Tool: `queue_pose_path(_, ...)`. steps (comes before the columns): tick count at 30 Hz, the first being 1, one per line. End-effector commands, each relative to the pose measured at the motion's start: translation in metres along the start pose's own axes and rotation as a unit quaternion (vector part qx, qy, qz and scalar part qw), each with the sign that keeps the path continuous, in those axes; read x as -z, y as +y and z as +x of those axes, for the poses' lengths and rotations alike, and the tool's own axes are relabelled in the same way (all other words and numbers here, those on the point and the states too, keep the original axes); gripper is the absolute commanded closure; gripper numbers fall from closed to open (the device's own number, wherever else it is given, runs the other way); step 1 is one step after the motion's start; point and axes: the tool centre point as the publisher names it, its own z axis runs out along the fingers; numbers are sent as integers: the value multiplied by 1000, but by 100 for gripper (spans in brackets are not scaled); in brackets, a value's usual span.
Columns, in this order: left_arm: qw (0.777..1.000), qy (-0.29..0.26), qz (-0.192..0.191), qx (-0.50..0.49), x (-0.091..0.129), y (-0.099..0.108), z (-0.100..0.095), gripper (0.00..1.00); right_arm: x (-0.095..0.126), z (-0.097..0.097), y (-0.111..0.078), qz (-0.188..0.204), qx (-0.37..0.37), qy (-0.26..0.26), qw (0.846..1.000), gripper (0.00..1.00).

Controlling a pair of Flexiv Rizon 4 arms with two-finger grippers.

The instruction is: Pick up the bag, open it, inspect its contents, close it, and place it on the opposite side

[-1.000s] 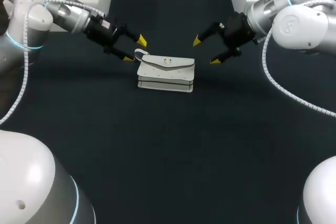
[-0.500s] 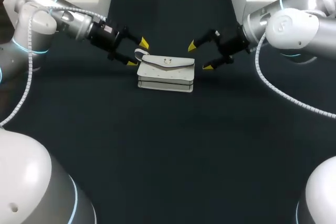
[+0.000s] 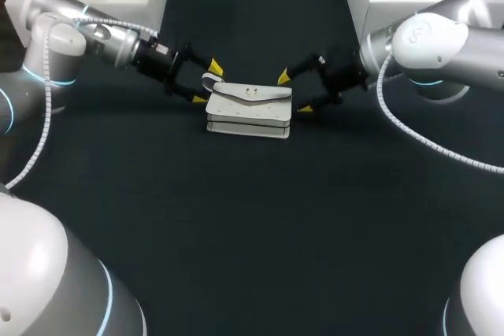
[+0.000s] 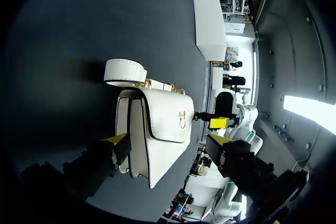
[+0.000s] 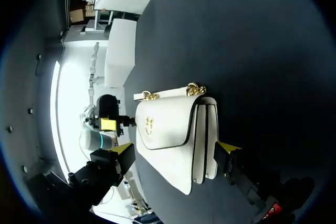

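The dark table (image 3: 252, 226) stretches away from me, and well back on it, about midway between the two arms, sits the white bag (image 3: 249, 108). Its flap is down, with a small gold clasp (image 3: 252, 92) showing on top. At the end nearer the left arm, a white strap (image 3: 211, 80) curls up in a loop on gold chain links.

The left gripper (image 3: 206, 83) is at that strap end with its yellow-tipped jaws spread wide. Through its wrist camera the bag (image 4: 163, 114) lies between the fingers of the left gripper (image 4: 165, 142). One tip is close against the layered side and the other stands off the flap.

The right gripper (image 3: 294, 92) comes in at the opposite end, its jaws also spread. In its own view the bag (image 5: 170, 124) fills the gap of the right gripper (image 5: 176, 150), and neither tip clamps it.
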Motion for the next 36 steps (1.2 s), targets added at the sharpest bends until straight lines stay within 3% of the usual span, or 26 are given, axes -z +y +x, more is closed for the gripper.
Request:
queue_pose_path(1, 999, 25, -24, 6, -6, -12, -9, 0, -7, -3, 8, 17, 1, 20, 1000, 0)
queue_pose_path(6, 999, 33, -26, 13, -11, -15, -10, 4, -12, 2, 6, 22, 1, 32, 999, 0)
queue_pose_path(11, 999, 40, -26, 17, -12, -16, -9, 11, -14, 6, 3, 25, 3, 43, 999, 14)
queue_pose_path(15, 998, 44, -28, 25, -12, -14, -8, 23, -16, 8, 2, 28, 5, 48, 998, 26)
queue_pose_path(18, 999, 37, -25, 31, -9, -7, -5, 29, -18, 8, 1, 30, 5, 45, 999, 25)
queue_pose_path(24, 999, 30, -18, 31, -4, 2, -1, 27, -20, 7, -1, 32, 2, 45, 998, 24)
queue_pose_path(29, 998, 41, -27, 33, -11, -2, -3, 28, -23, 7, -4, 32, 2, 46, 998, 23)
queue_pose_path(35, 998, 44, -38, 36, -19, -4, -4, 41, -26, 4, -6, 31, -2, 52, 998, 23)
queue_pose_path(36, 998, 44, -38, 37, -19, -4, -4, 50, -26, 3, -6, 30, -4, 52, 998, 25)
